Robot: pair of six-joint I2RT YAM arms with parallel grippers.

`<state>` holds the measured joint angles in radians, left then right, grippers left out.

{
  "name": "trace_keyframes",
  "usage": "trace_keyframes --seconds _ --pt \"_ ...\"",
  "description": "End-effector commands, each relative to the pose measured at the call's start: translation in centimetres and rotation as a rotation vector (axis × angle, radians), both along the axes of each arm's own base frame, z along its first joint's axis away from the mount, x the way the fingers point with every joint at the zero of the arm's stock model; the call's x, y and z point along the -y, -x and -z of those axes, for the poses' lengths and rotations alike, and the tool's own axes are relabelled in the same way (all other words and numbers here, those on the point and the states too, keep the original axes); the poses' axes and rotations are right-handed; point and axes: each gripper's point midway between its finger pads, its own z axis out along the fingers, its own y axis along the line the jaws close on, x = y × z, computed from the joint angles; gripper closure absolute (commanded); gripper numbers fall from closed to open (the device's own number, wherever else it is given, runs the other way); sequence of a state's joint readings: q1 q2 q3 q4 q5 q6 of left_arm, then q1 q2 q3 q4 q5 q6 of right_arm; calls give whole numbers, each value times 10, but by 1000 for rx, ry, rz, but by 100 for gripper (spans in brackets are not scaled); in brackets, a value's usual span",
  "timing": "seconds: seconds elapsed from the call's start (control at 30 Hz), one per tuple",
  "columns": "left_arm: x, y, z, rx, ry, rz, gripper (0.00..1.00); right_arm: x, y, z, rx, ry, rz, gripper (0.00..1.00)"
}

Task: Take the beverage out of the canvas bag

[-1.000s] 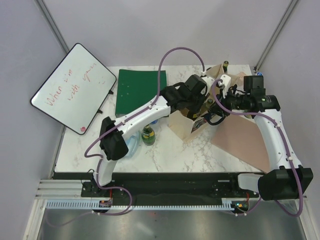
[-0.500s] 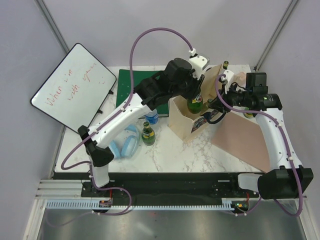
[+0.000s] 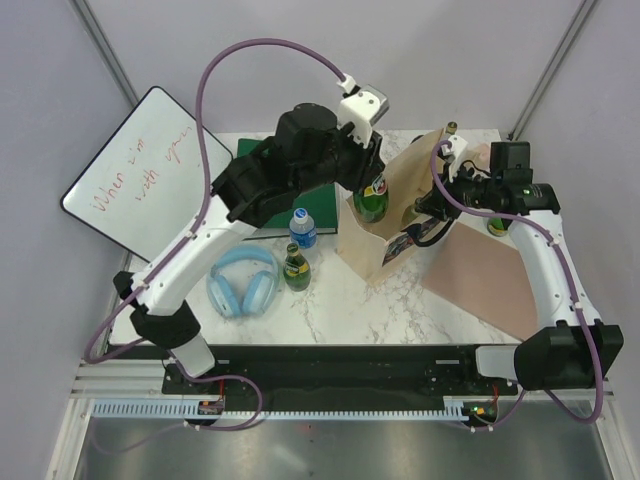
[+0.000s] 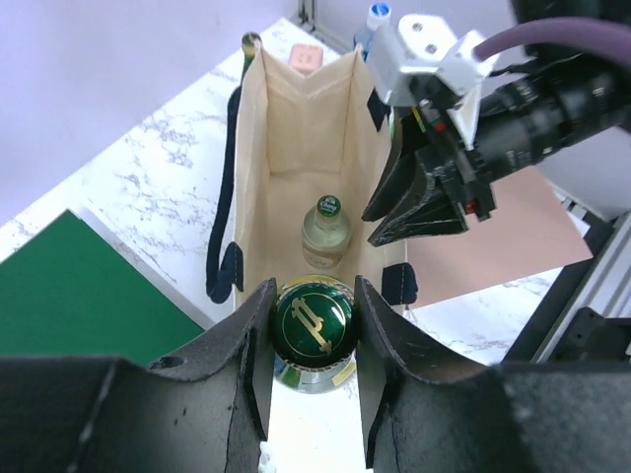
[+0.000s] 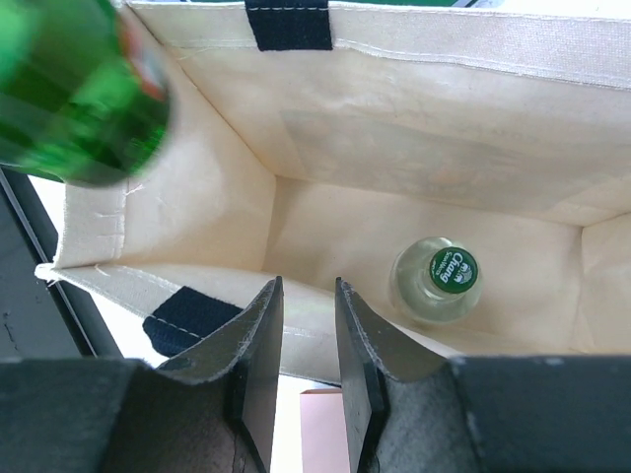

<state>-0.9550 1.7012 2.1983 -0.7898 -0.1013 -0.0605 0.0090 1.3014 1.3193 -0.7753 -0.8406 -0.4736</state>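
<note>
Marble table (image 3: 330, 300), with a whiteboard (image 3: 140, 175) propped at its left edge, a pink sheet (image 3: 480, 275) on the right and a green mat (image 4: 69, 286) at the back left. The bag (image 3: 360, 250) stands upright about mid-table with its mouth open, right beside the pink sheet.

The left gripper (image 4: 313, 296) is up in the air and clamped on the neck of a green bottle (image 3: 372, 200). That bottle hangs upright above the rim at one end of the bag, not down inside it. The right gripper (image 5: 307, 296) sits on the bag's top edge with both fingers on the same side of the wall. There's a gap between the fingers, and it isn't really pinching the canvas.

Blue headphones (image 3: 243, 283) lie flat near the front left. Just to the right of them stand a water bottle (image 3: 302, 228) with a blue cap and a small green bottle (image 3: 295, 268), close together. A clear bottle (image 5: 439, 276) with a green cap stands on the bag's floor.
</note>
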Motion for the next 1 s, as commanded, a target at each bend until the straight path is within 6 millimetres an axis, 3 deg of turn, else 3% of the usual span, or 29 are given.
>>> trace_keyframes --seconds 0.0,0.23,0.37,0.57,0.7,0.77,0.8,0.87,0.9,0.97 --pt "-34 25 -110 199 249 17 98 -4 -6 -13 41 -29 -17 65" --pt "-45 38 -114 194 269 34 98 -3 -8 -6 20 -27 -14 64" --pt "-51 45 -106 195 246 51 98 -3 -9 -2 11 -24 -10 65" --pt "-58 57 -83 173 205 88 98 -2 -12 1 1 -20 -6 64" --pt "-58 59 -50 146 157 101 98 -2 -14 3 -7 -20 -6 64" --pt "-58 58 -44 155 169 101 98 -2 -15 5 -14 -18 -3 64" --pt "-59 59 -28 140 150 101 98 -2 -15 6 -16 -18 -2 64" --pt "-54 63 -23 155 173 136 98 -2 -16 7 -22 -18 -1 64" --pt "-51 62 -2 134 149 143 98 -1 -16 9 -24 -15 0 64" --pt "-52 64 -3 159 185 150 98 -1 -16 11 -30 -13 2 64"
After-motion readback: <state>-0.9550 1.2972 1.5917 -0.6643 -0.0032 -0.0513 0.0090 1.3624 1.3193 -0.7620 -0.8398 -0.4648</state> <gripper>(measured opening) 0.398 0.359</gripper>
